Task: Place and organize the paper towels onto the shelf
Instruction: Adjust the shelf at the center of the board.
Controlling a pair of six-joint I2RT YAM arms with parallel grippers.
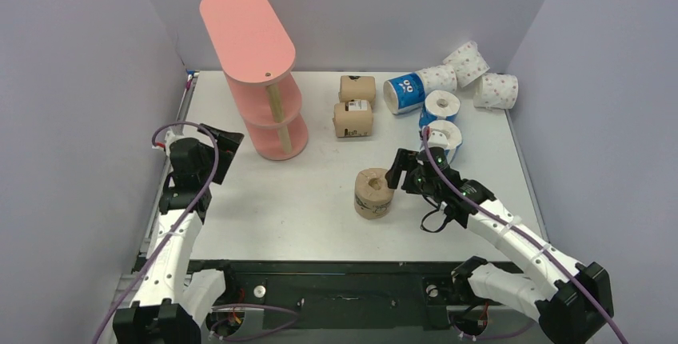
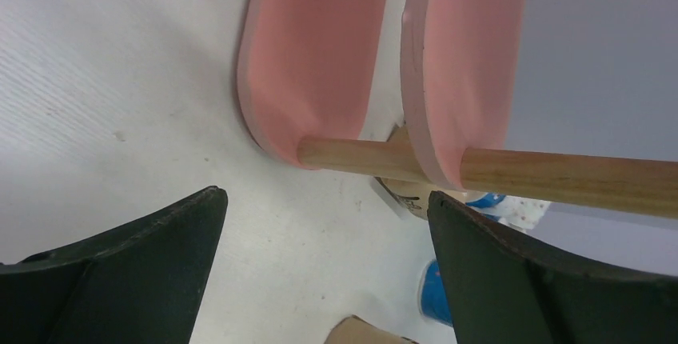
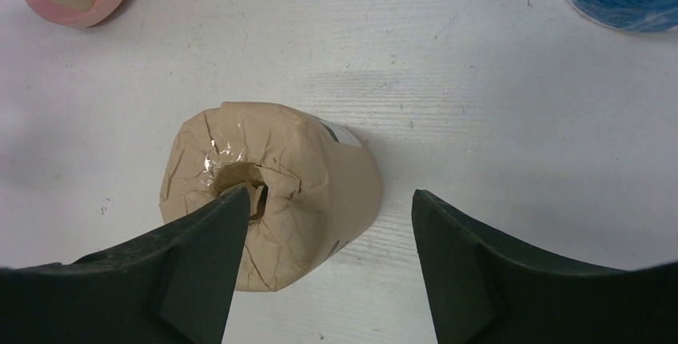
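Fingers [image 3: 192, 272] of the right gripper [image 1: 402, 170] are spread wide and hold nothing. The brown paper towel roll [image 3: 272, 192] stands on end on the table [image 3: 496, 80], partly between them. The right arm reaches forward, low. The left gripper [image 2: 326, 196], wide open and empty, faces the pink shelf [image 1: 260, 64].

Left arm [image 1: 172, 240] and right arm [image 1: 512, 236]: white shell links, black joints, black bases. A purple cable [image 1: 194, 200] runs along each arm, looping free near the wrist. Left gripper [image 2: 328, 200] and right gripper [image 3: 328, 200]: matte black wedge-shaped fingers with scuffed edges.
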